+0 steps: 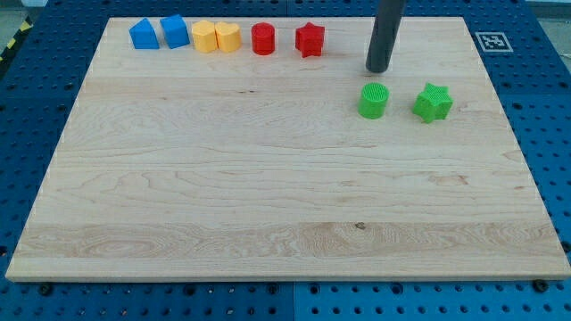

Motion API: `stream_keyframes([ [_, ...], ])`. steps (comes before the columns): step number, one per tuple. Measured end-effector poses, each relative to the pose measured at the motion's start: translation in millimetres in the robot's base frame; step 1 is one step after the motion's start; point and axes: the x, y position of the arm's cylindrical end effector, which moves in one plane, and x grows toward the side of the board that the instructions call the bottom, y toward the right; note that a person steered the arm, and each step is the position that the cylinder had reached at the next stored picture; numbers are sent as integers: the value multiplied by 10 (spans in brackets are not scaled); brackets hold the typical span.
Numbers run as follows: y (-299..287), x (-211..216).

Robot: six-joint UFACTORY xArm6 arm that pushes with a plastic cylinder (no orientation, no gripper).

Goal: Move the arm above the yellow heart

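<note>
**A:** Eight blocks on the table (268,205), all up in the 12 o'clock half. Six sit in a row along the far edge, two green ones lie apart at about 2 o'clock.

**B:** Row order?

**A:** From the view's left: blue block (143,35), shape roughly a house or pentagon; second blue block (175,31), angular, can't pin the shape; yellow block (204,37), faceted; yellow heart (228,37); red cylinder (263,39); red star (310,39). Blues touch or nearly touch. The two yellows are pressed together.

**B:** Target location?

**A:** Yellow heart is fourth in the row, about 11 o'clock from table centre, against the other yellow at its 9 o'clock, red cylinder just beside it at 3 o'clock with a small gap.

**B:** Where's the rod?

**A:** My tip (378,69) is down near the table at about 1 o'clock from centre. Rod runs up out of the view's top, slightly tilted. Tip is well apart from the heart, off at the heart's 3 to 4 o'clock, past both reds. Red star is near it at 10 o'clock.

**B:** Greens?

**A:** Green cylinder (374,101) is just beside the tip at 6 o'clock, not touching as far as I can see. Green star (433,102) is at the cylinder's 3 o'clock, clear gap between.

**B:** Gripper state?

**A:** No gripper on this rig, just the plain rod, so nothing apart or together to report.

**B:** Anything else?

**A:** Black-and-white marker tag (491,41) at the table's far right corner. Blue perforated base (544,116) all around.
</note>
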Motion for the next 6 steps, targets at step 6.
stream_keyframes([
  [6,-2687,-1020],
])
